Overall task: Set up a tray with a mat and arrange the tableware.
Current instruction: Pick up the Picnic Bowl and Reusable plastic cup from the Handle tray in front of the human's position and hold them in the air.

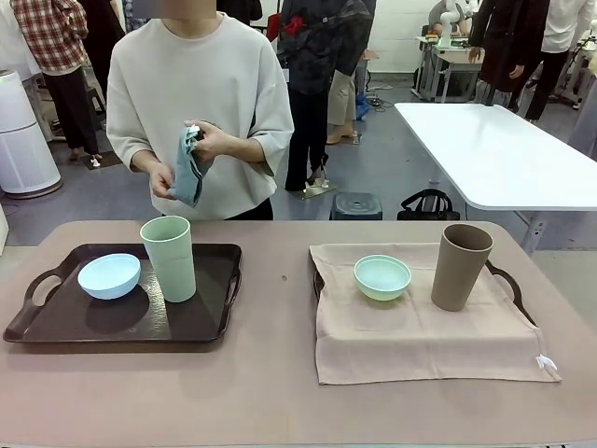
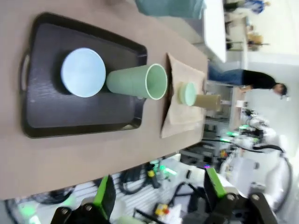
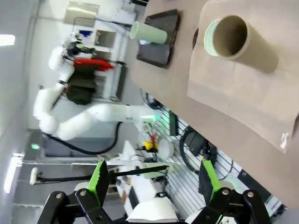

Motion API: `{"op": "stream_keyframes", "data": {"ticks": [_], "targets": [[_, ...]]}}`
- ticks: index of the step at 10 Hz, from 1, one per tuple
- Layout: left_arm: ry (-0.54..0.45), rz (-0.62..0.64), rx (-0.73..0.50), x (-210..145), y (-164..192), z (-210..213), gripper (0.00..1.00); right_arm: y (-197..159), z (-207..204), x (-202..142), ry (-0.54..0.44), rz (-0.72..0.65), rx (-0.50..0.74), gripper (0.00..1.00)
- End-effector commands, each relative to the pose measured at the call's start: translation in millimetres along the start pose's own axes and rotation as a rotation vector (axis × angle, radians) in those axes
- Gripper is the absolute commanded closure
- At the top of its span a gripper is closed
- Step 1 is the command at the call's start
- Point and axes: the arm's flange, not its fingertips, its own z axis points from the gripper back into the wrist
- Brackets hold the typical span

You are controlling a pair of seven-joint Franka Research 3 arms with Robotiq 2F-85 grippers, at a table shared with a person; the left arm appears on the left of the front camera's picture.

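Mat step for tray 2, it looks like: the person's hands [image 1: 213, 142] hold the folded mat [image 1: 189, 170] while blue bowl [image 1: 109, 275] and green tumbler [image 1: 169, 259] sit on the bare left tray [image 1: 56, 327], both jaws wide open and empty, so next, lift those 2 clear.

The front camera looks slightly down across the tabletop [image 1: 280, 401] toward the person [image 1: 201, 103]. Both wrist cameras sit high, rolled sideways; all three share the dark tray [image 1: 121, 338] and green cup [image 1: 170, 259].

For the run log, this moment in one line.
left hand, right hand open | person holds cloth | left tray unmatted: blue bowl, green tumbler | right tray matted: mint bowl, brown tumbler
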Motion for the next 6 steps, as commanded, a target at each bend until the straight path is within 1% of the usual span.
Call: {"op": "stream_keyframes", "data": {"ticks": [1, 2, 3, 4, 5, 6], "targets": [[-0.011, 0.005, 0.188, 1, -15, -15, 0.0, 27, -72, 28, 0.089, 0.075, -0.147, 0.0], [-0.071, 0.031, 0.259, 0, -24, -17, 0.0, 44, -107, 38, 0.133, 0.149, -0.219, 0.0], [-0.083, 0.067, 0.313, -1, -34, -17, 0.0, 64, -142, 49, 0.149, 0.215, -0.269, 0.0], [-0.097, 0.099, 0.355, 1, -39, -21, 0.0, 83, -184, 58, 0.151, 0.315, -0.341, 0.0], [-0.114, 0.132, 0.386, 2, -48, -22, 0.0, 95, -219, 65, 0.15, 0.41, -0.358, 0.0], [-0.108, 0.149, 0.424, 1, -57, -22, 0.0, 100, -245, 68, 0.135, 0.502, -0.341, 0.0]]}}
